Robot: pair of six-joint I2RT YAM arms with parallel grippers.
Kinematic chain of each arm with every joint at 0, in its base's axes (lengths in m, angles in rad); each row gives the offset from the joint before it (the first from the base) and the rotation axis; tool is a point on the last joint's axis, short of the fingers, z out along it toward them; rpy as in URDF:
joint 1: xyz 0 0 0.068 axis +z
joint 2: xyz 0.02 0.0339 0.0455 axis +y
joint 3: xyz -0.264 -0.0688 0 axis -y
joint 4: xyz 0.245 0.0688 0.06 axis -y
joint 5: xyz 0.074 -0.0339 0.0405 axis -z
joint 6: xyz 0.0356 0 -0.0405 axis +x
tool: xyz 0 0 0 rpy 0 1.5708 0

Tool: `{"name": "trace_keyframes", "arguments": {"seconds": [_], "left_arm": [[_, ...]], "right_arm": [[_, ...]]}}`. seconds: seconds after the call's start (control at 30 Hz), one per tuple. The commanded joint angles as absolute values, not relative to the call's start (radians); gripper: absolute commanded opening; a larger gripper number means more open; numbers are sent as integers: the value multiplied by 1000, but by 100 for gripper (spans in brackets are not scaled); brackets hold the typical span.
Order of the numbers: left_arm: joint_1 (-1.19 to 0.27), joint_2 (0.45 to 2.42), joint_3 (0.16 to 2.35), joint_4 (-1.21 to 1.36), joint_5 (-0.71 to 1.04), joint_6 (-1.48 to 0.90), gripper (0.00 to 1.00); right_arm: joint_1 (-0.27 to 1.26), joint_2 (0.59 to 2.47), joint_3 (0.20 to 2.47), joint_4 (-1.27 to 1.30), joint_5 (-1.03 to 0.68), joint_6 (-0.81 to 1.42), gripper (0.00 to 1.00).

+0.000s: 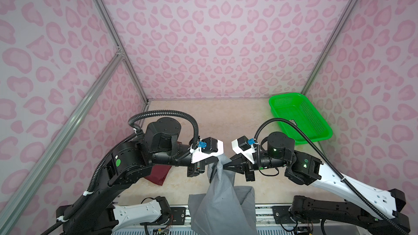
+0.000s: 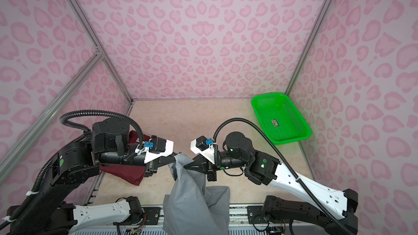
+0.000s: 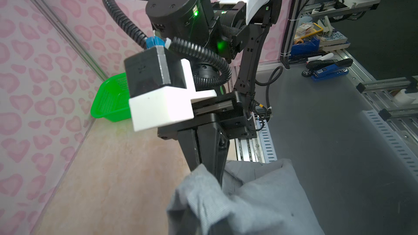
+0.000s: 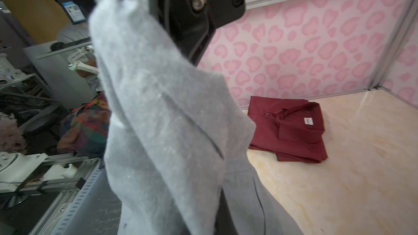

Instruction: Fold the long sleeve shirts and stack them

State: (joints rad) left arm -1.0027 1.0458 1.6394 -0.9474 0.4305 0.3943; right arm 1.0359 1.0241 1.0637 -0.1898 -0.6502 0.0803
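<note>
Left gripper [image 2: 176,154] and right gripper [image 2: 186,166], both closed, pinch the top of the grey shirt [image 2: 192,200] from opposite sides, their tips close together above the front of the table [image 2: 192,120]. The cloth hangs below them, draping over the table's front edge. The folded maroon shirt [image 4: 291,129] lies flat at the left, apart from both grippers. A green basket [image 2: 290,140] stands in the far right corner.

The grey shirt [image 1: 222,191] hangs lifted and bunched; the maroon shirt [image 4: 291,132] (white neck label [image 4: 308,121]) lies folded.

Overhead stereo pair, close wrist views
</note>
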Motion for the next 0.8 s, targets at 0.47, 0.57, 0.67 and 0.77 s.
{"name": "trace_keyframes", "arguments": {"seconds": [0.47, 0.57, 0.67, 0.77], "left_arm": [[-1003, 705, 892, -302, 79, 156, 60], [-1003, 670, 756, -202, 31, 121, 60], [-1002, 636, 674, -144, 1, 77, 61], [-1003, 591, 613, -99, 2, 25, 62]], "right_arm": [[641, 837, 978, 93, -1001, 332, 0], [642, 857, 983, 188, -1057, 403, 0], [640, 882, 1016, 187, -1054, 410, 0], [640, 905, 1057, 131, -982, 396, 0]]}}
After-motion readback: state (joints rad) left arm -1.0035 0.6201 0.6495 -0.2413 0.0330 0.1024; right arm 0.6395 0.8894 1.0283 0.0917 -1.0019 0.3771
